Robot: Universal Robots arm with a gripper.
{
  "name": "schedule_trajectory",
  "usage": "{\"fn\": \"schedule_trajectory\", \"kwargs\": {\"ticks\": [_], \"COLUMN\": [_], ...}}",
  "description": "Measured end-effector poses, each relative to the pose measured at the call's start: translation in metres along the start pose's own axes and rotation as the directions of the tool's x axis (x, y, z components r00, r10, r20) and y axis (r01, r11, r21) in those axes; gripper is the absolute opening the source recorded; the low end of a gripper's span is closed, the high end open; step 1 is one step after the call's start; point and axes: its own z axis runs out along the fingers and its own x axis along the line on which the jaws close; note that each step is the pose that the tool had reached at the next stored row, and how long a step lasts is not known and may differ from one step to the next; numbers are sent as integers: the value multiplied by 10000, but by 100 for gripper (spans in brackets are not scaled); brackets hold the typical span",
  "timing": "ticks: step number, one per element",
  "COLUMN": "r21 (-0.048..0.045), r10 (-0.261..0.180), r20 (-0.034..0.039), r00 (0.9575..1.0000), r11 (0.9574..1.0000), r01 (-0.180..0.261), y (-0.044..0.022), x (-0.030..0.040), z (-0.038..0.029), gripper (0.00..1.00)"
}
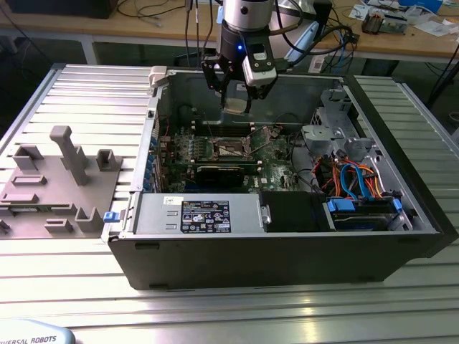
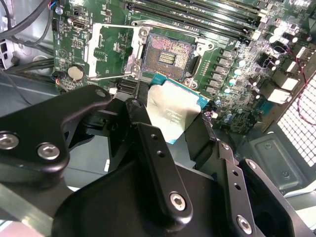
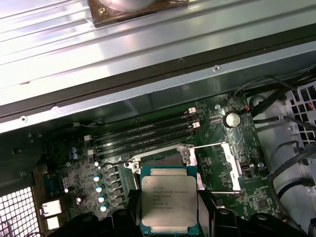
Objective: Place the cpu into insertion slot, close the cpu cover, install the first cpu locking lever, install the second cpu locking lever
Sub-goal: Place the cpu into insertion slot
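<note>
Exterior view, beginning at its left: a grey fixture tray point(image 1: 57, 179) with moulded holders lies on the ribbed metal table point(image 1: 215, 308), just beside the open computer case point(image 1: 215, 265). Over the middle of the case hangs the gripper point(image 1: 235, 100), its two black fingers closed part way onto opposite edges of the cpu point(image 1: 234, 109), which it holds clear above the green motherboard point(image 1: 276, 168) and touching nothing else. Below it on the board sits the insertion slot point(image 1: 231, 149), a dark square framed in silvery metal. Towards the exterior view's right stand a grey drive cage point(image 1: 333, 122) and, nearer the camera, a bundle of blue and orange cables point(image 1: 358, 179). In the second wrist view the gripper point(image 2: 170, 123) pinches the cpu point(image 2: 175, 111) by its sides, the dull silver top facing the camera, with the insertion slot point(image 2: 165, 52) beyond it bare and its contact field exposed. The cpu cover point(image 2: 95, 49) is swung open and lies next to the slot, green board visible through its window. In the first wrist view the cpu point(image 3: 169, 200) between the fingers of the gripper point(image 3: 169, 219) hides most of the insertion slot point(image 3: 165, 159); the cpu cover point(image 3: 234, 170) lies open alongside, and the long memory slots point(image 3: 143, 136) run past the socket.
</note>
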Motion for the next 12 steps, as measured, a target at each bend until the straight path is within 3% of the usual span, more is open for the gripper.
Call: {"fn": "schedule_trajectory", "kwargs": {"ticks": [12], "r21": [-2], "r10": [75], "r20": [7], "r00": [10000], "r11": [10000], "r01": [-75], "y": [0], "x": [0], "z": [2], "gripper": [54]}}
